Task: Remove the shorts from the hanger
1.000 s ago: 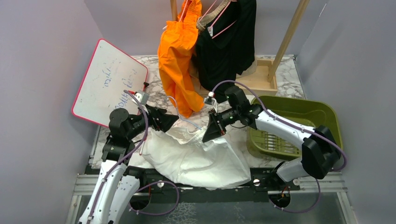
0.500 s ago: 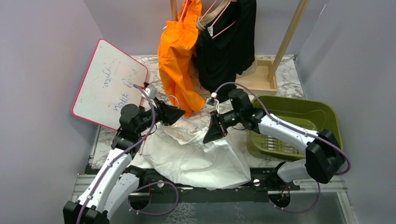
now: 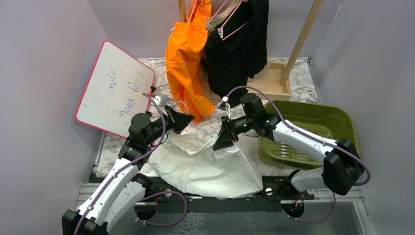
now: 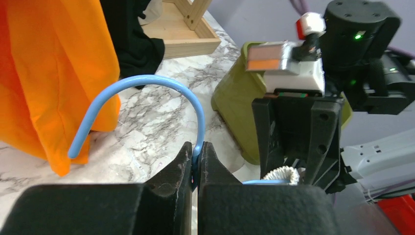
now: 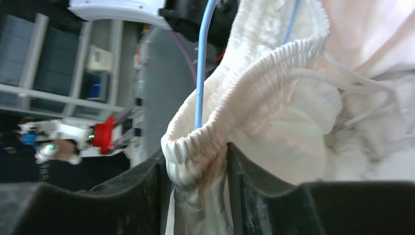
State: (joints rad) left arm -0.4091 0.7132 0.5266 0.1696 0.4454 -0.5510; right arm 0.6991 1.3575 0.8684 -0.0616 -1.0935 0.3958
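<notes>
Three pairs of shorts are counted: one white pair point(image 3: 205, 169), one orange pair point(image 3: 183, 63), one black pair point(image 3: 240, 54). One blue hanger point(image 4: 147, 83) is counted. At least one pale hanger point(image 3: 222, 22) is seen at the rack top; the exact number cannot be told. One wooden rack point(image 3: 275, 84), one whiteboard point(image 3: 115, 88), one green tub point(image 3: 313, 120) and one marble table point(image 3: 301, 90) are logged. Two arms are counted, each with one gripper: left gripper point(image 4: 196, 149), right gripper point(image 5: 195, 161).
</notes>
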